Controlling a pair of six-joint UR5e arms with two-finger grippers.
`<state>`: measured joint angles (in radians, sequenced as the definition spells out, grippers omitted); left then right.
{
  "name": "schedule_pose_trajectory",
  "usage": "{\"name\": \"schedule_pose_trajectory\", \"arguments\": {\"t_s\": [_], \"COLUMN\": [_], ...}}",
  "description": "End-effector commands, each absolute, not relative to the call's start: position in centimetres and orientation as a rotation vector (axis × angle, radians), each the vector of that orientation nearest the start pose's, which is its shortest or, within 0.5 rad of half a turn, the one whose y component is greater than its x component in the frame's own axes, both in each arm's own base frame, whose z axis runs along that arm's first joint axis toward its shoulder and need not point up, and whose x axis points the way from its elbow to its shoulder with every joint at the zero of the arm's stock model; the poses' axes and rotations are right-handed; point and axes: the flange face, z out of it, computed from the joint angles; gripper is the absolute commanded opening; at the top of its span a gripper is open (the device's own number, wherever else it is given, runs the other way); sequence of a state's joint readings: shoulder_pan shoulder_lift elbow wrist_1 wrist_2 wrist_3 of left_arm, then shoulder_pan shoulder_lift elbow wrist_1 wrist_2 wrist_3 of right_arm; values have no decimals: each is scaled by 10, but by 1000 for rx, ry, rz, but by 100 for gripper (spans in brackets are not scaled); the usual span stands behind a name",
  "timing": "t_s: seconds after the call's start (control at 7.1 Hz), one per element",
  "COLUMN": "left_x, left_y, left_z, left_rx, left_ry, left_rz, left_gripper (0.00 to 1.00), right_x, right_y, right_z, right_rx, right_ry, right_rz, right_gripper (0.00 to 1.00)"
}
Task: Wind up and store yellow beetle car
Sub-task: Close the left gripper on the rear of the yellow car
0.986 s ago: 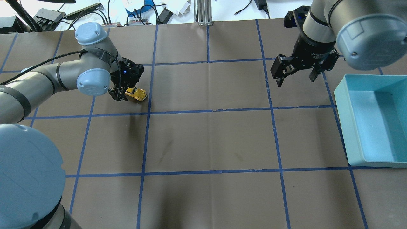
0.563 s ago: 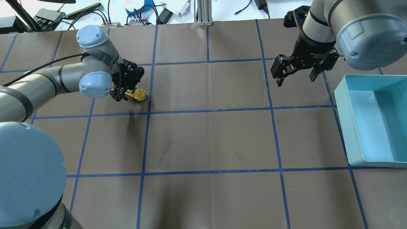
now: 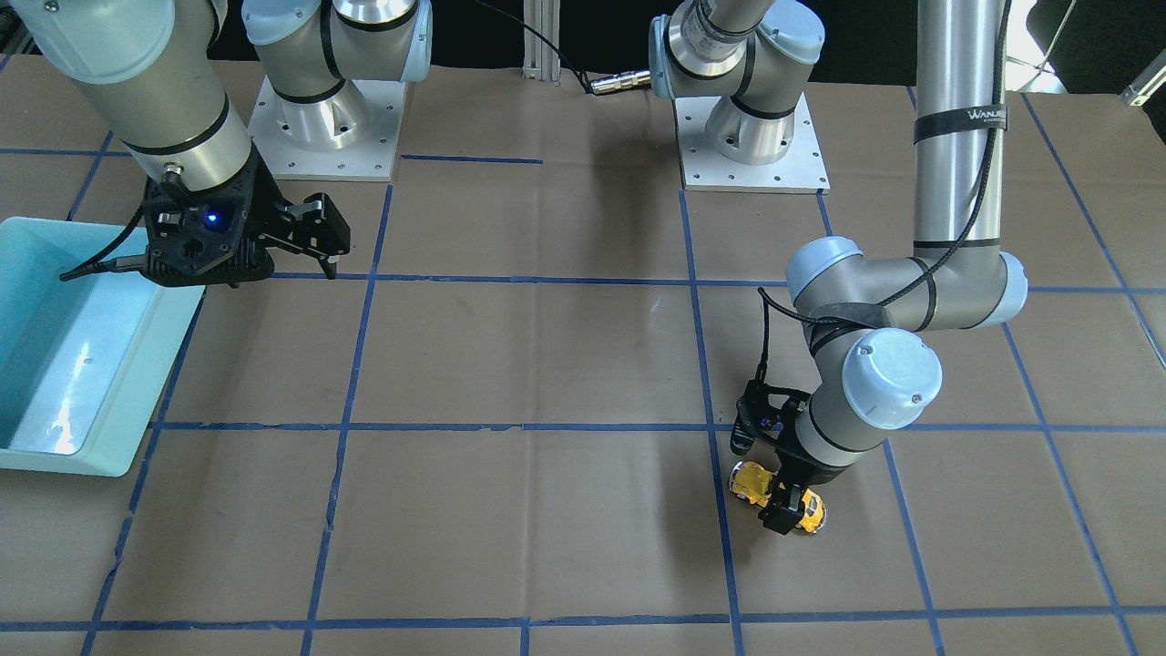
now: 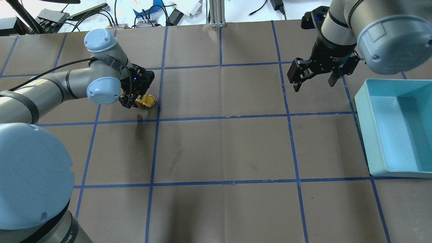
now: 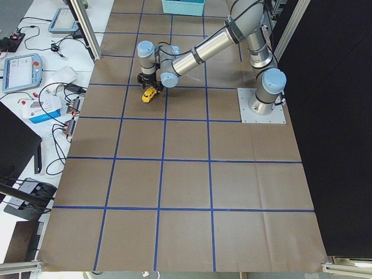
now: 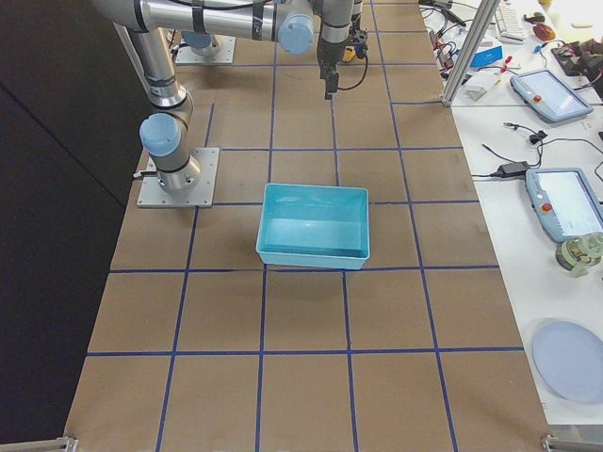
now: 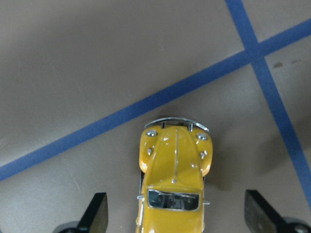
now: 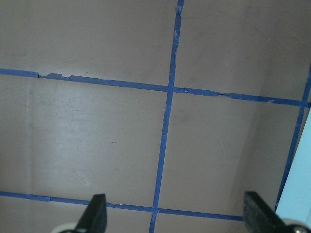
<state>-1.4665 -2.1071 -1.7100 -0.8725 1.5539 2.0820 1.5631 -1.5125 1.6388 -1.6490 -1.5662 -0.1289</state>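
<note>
Left gripper (image 7: pixel 176 214) has crept further over the small yellow toy beetle car (image 7: pixel 175 165), which hasn't budged from the brown paper-covered table (image 4: pixel 219 148) beside a blue tape line (image 7: pixel 97 131), fingers spread wide and clear of it, so the wind-up grasp looks next, while the right gripper (image 4: pixel 314 84) hangs spread and empty.

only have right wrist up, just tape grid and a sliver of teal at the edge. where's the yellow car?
Observer: On the table, on the left arm's side. The yellow beetle car sits between the fingers of the left gripper.
Operator: gripped?
Observer: No. The left wrist view shows both fingers spread wide, with a gap on either side of the car.
Operator: and the teal?
Observer: That's the teal bin, near the open right gripper and far across the table from the car.
</note>
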Motion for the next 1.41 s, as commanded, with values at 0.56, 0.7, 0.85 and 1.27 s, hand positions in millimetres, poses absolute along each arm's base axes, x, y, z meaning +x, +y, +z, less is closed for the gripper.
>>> {"name": "schedule_pose_trajectory", "arguments": {"t_s": [0.56,0.7,0.85,1.27], "left_x": [-68,-69,-68,-67], "left_y": [-637,-637,-637,-639], "left_z": [175,176,178,192], "left_rx": [-2681,-2686,-2719,-2773], "left_ry": [-1632,-1629,-1585,-1532], "left_rz": [32,40,33,31], "left_gripper": [83,65,31,10], "right_x": [130,130,130,130], "right_y": [-509,-509,-508,-507], "right_z": [432,432,429,429], "right_rx": [-187,-189,-189,-192], "right_ry": [3127,3127,3126,3126], "right_rz": [79,81,91,93], "right_gripper": [100,100,100,100]}}
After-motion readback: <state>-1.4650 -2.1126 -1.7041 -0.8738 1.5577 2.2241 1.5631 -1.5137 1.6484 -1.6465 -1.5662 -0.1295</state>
